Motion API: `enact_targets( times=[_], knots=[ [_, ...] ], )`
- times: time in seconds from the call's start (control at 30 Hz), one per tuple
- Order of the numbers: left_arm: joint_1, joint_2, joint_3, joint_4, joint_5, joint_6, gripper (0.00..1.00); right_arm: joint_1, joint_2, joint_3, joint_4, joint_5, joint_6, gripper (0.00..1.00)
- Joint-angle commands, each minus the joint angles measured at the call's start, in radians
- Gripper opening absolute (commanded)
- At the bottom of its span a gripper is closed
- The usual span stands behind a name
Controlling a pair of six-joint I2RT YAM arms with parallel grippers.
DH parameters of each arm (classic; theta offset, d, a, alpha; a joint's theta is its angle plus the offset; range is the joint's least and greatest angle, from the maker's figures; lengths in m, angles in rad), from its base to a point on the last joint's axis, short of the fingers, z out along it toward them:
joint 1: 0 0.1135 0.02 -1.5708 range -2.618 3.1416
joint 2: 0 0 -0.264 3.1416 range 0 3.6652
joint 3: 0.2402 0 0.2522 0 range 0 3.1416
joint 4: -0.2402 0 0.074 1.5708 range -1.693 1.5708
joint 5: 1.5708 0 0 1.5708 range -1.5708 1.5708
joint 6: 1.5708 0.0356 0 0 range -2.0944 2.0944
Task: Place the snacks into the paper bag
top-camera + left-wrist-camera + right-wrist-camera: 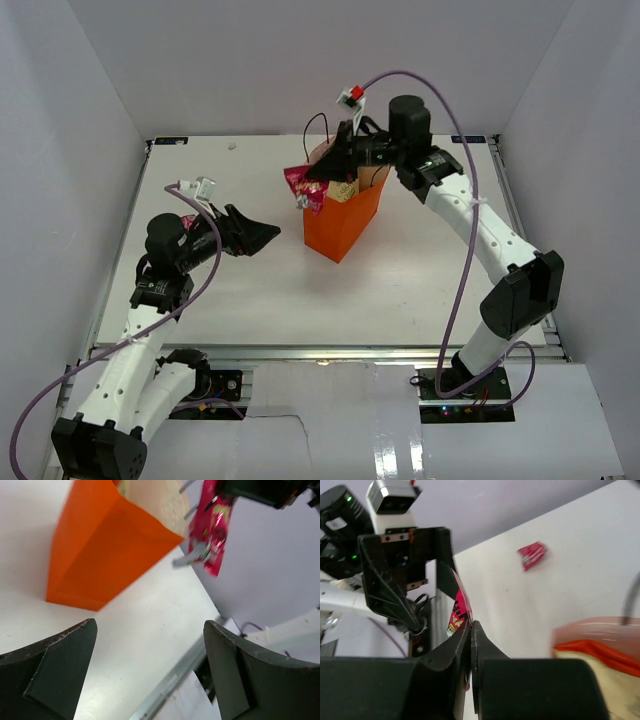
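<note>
Left gripper [262, 236] was seen spread wide and empty, while a pink-red packet [304, 186], hung lengthwise, was pinched by the right gripper [322, 172] just beside the bag [340, 225] mouth.

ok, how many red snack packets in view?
2. One red packet hangs pinched in the right fingers beside the paper bag rim; a second red packet lies on the table. More may be hidden inside the bag.
</note>
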Motion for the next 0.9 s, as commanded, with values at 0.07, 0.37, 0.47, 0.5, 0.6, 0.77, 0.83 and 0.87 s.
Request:
enact_targets(
  times=[0.07,0.37,0.47,0.5,0.6,0.77,0.83,0.87],
  knots=[
    [0.003,-0.025,0.076,-0.184,-0.373,0.101,0.98,-0.127,-0.063,0.155,-0.027,0.089,-0.149,0.08],
    [0.044,0.182,0.18,-0.413,-0.817,0.062,0.98,-0.153,-0.128,0.091,-0.088,0.522,-0.443,0.08],
    [0.056,0.248,0.212,-0.434,-0.897,0.052,0.97,-0.153,-0.134,0.061,-0.093,0.564,-0.47,0.13],
    [0.064,0.263,0.235,-0.439,-0.924,0.046,0.97,-0.153,-0.134,0.055,-0.094,0.568,-0.485,0.19],
    [0.075,0.34,0.295,-0.461,-1.012,0.036,0.96,-0.156,-0.141,0.032,-0.096,0.576,-0.506,0.39],
    [0.096,0.479,0.393,-0.557,-1.147,-0.026,0.93,-0.19,-0.158,0.033,-0.094,0.555,-0.507,0.67],
    [0.105,0.587,0.462,-0.655,-1.2,-0.09,0.92,-0.222,-0.17,0.044,-0.094,0.515,-0.49,0.7],
    [0.119,0.625,0.485,-0.683,-1.213,-0.107,0.92,-0.234,-0.178,0.051,-0.094,0.496,-0.485,0.75]
  ],
)
